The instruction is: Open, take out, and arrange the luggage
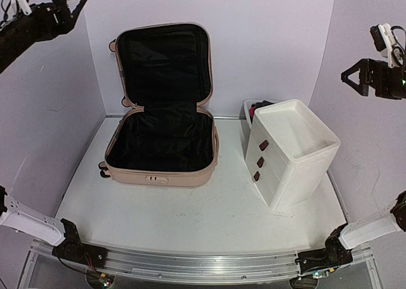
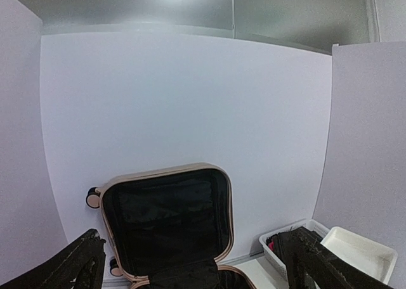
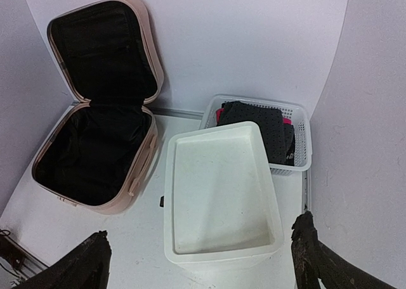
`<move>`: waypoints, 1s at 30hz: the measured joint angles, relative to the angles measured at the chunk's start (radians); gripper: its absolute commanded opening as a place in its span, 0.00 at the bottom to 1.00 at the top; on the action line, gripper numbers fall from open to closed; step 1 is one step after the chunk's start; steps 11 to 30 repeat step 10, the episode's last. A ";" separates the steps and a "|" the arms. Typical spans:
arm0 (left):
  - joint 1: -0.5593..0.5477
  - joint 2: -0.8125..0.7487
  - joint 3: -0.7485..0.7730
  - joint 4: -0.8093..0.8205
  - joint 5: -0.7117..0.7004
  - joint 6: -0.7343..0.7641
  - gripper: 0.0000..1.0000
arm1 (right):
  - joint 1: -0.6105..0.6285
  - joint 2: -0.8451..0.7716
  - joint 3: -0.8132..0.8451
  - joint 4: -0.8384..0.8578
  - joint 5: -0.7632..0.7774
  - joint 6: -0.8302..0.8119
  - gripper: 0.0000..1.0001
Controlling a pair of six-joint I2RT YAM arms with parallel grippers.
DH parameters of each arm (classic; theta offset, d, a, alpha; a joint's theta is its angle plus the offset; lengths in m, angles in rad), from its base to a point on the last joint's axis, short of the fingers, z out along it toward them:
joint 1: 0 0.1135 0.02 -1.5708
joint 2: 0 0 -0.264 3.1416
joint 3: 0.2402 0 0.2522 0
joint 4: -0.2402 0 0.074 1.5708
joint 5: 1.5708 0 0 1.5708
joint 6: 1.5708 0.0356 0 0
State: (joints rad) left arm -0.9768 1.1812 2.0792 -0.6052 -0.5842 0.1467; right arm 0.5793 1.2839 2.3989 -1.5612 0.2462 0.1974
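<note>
I have the left gripper (image 2: pixel 196 267) and right gripper (image 3: pixel 203 258) up high, both spread wide, nothing held; luggage (image 1: pixel 184 176) lies open on the table (image 1: pixel 209 216), left side, lid upright; drawer cabinet (image 1: pixel 298 168) right; basket (image 3: pixel 299 132) behind it.

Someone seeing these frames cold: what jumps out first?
The pale pink luggage lies wide open on the left of the table, its lid standing upright and only black lining showing inside. To its right stands a white drawer cabinet, with a white mesh basket of dark and pink clothes behind it. The left gripper and right gripper hang open high at the upper corners, holding nothing.
</note>
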 measured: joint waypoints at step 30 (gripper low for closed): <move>0.000 -0.067 0.031 -0.105 0.042 0.058 1.00 | 0.000 -0.050 -0.004 0.029 0.029 0.023 0.98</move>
